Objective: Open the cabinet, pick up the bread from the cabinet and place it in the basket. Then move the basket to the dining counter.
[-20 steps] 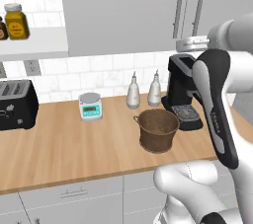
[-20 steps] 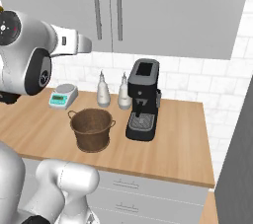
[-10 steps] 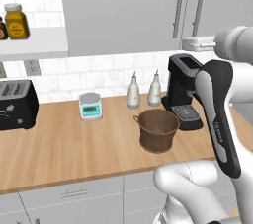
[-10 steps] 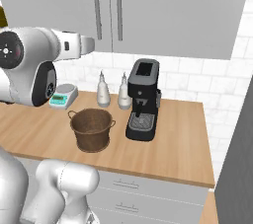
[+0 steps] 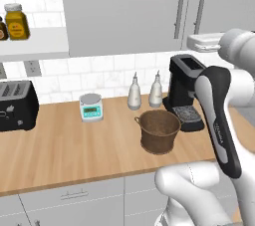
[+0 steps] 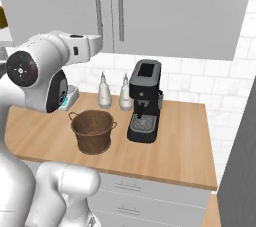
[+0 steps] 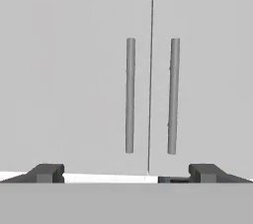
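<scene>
Left base view, left to right: amber jar (image 5: 16,21) on the white shelf (image 5: 35,50) top left, black toaster (image 5: 17,105) at the far left of the wood surface (image 5: 64,153), small kitchen scale (image 5: 91,107) near the back wall, two white bottles (image 5: 134,92) side by side, basket (image 5: 158,130) just in front of them and standing upright, black coffee machine (image 5: 185,90) right of the bottles. Basket and coffee machine are close, not touching. White drawers (image 5: 69,196) run under the surface edge.

Cabinet (image 5: 149,8) hangs above, both doors shut, two vertical bar handles (image 5: 180,6) side by side near the centre seam. The arm reaches up from lower right, wrist at cabinet-bottom height, right of the handles.

Right base view: same layout from the other side. Basket (image 6: 93,130) sits left of the coffee machine (image 6: 144,101), bottles (image 6: 105,90) behind it, scale partly hidden by the arm. Cabinet (image 6: 165,11) doors closed, handles (image 6: 120,8) upper left.

Hand view: end effector (image 7: 126,173) faces the cabinet (image 7: 74,70) straight on, fingers (image 7: 47,172) fully spread, nothing between them. Both handles (image 7: 130,94) upright ahead, door seam between them; end effector clear of the doors, below the handles' lower ends. Bread is behind the shut doors, can't tell where.
</scene>
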